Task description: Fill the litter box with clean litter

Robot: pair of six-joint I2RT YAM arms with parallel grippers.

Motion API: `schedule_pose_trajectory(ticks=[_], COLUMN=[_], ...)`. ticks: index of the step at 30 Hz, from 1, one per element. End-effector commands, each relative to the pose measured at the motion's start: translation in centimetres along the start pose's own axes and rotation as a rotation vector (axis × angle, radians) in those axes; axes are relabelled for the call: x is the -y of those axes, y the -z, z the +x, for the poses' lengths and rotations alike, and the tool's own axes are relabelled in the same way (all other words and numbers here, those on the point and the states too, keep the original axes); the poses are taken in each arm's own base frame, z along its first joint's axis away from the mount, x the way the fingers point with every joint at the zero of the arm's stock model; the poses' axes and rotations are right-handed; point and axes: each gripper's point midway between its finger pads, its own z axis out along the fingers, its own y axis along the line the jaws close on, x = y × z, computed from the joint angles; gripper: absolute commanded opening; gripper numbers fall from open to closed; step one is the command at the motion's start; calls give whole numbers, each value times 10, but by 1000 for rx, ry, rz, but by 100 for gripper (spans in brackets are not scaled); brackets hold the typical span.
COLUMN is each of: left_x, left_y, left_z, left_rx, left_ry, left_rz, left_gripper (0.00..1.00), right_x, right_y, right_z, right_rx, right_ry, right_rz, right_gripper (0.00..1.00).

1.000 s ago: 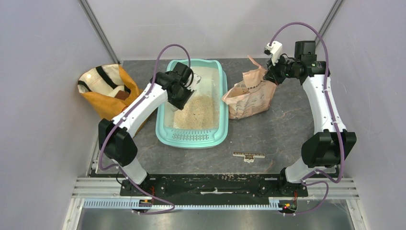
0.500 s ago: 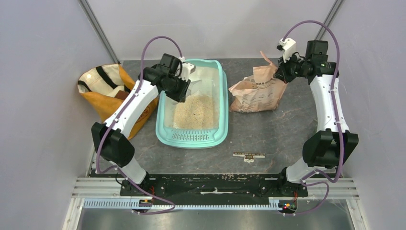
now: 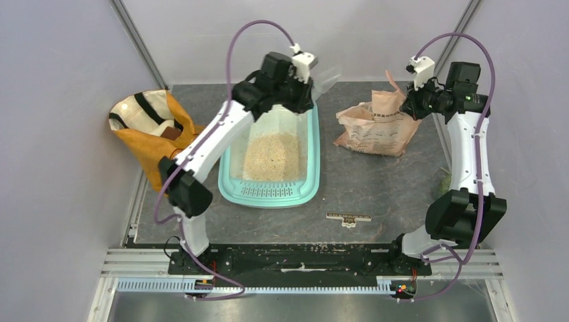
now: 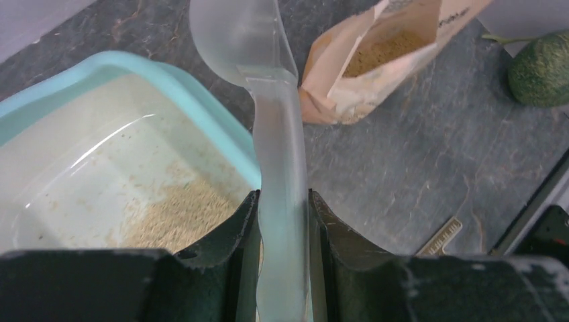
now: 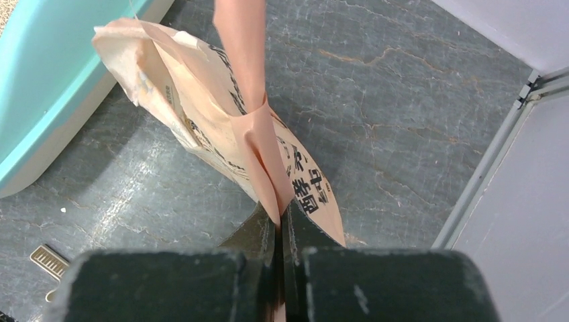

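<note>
Swung left gripper (image 4: 283, 201) up out of the litter box (image 3: 315, 144) to its far end, clenched on the clear scoop (image 4: 272, 127), bowl apparently empty and aimed at the paper bag (image 3: 372, 131). Dragged that bag rightward with right gripper (image 5: 276, 221), pinched on the top flap. Reads as heading back for another scoop. Leaves the box left of centre, long axis near-far, grate end toward the bases, clean litter (image 3: 272, 155) heaped mid-tray.

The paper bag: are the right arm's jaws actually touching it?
Touching. The right wrist view shows the right gripper with its jaws shut on a fold of the paper bag, the pink paper pinched between them.
</note>
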Motion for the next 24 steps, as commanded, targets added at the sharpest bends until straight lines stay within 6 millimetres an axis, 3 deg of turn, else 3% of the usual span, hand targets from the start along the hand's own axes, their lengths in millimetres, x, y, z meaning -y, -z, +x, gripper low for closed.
schedule_pose_trajectory(ticks=[1,6,14,22,24], left_x=[10,8,45,55,60], left_y=[-63,-109,-158,-169,-168], left_z=[-9,10,49,74,72], left_rx=[30,0,-73,-134,-133], left_ry=[44,31,110,153,169], left_rz=[-110,-215,-58,38,77], left_gripper=[2,2,4,30,44], right_x=[0,0,-6,-10,-9], right_y=[33,39,39,33,32], right_z=[-40,-31,-20,-9,-8], right_rx=[146,133,124,96,93], right_ry=[95,100,117,131,134], right_rz=[52,49,6,-37,-42], right_gripper=[0,0,0,0,0])
